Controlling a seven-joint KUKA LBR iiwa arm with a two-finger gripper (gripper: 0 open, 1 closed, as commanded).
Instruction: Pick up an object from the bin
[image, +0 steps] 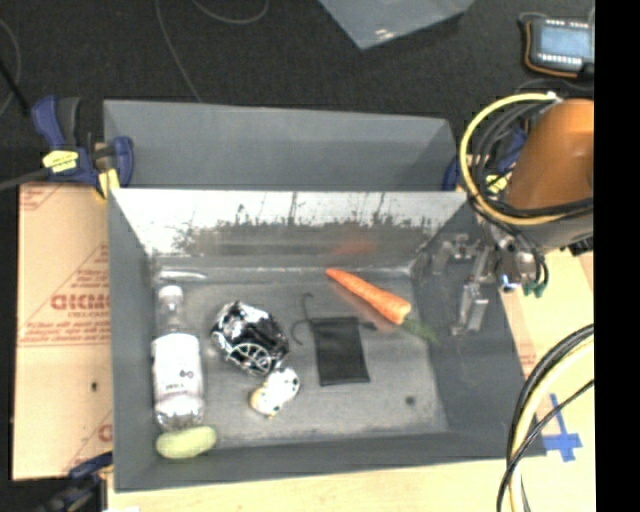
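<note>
— Over the right-hand slope of the bin (270, 160), how does the arm stand?

— It comes in from the camera view's right. Its orange-covered wrist is high, and the gripper (468, 290) hangs down over the sloping wall.

— Are the jaws spread or closed?

— I cannot tell; the metal parts blur together there.

— What lies nearest?

— An orange carrot (368, 294), just to the view's left of the jaws, on the bin floor. Its long axis runs diagonally: the thick end points down-right toward the jaws, the thin tip up-left away from them.

— Beyond that?

— A flat black pouch (340, 350), left of the jaws and lower; a clear bottle (177, 370) well apart, across the floor.
</note>
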